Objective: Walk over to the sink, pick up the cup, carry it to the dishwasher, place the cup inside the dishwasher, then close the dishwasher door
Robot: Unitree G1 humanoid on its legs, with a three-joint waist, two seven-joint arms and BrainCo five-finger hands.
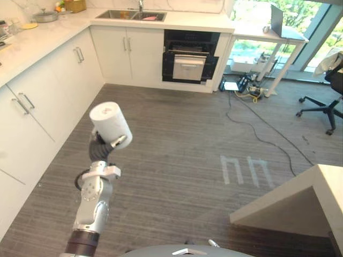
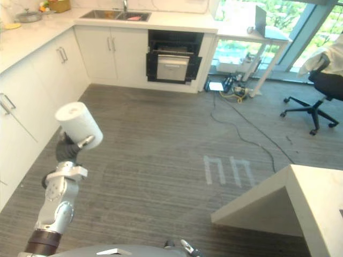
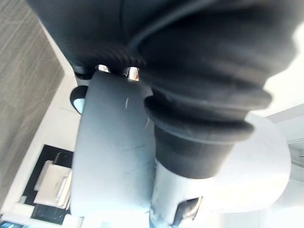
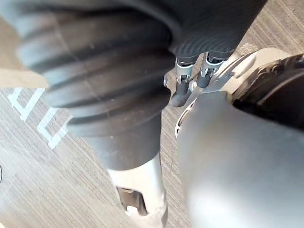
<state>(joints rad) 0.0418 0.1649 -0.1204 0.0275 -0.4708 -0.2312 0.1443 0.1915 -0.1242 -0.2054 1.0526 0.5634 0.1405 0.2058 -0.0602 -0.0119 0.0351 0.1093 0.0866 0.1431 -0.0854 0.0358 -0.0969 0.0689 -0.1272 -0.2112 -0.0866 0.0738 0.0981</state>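
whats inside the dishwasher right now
The dishwasher is open: a dark cavity with a silver panel across its lower part. Deeper in, it is too dark to tell. The cup is in the left hand, away from it.

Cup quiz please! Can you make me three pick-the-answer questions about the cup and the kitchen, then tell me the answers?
1. Where is the cup? A in the sink; B in the left hand; C on the floor.
2. What colour is it? A white; B red; C black.
3. The dishwasher door is: A open; B shut; C gone.
Answers: B, fingers curl round it, held up; A, it is plain white; A, the door leans out from the dark opening.
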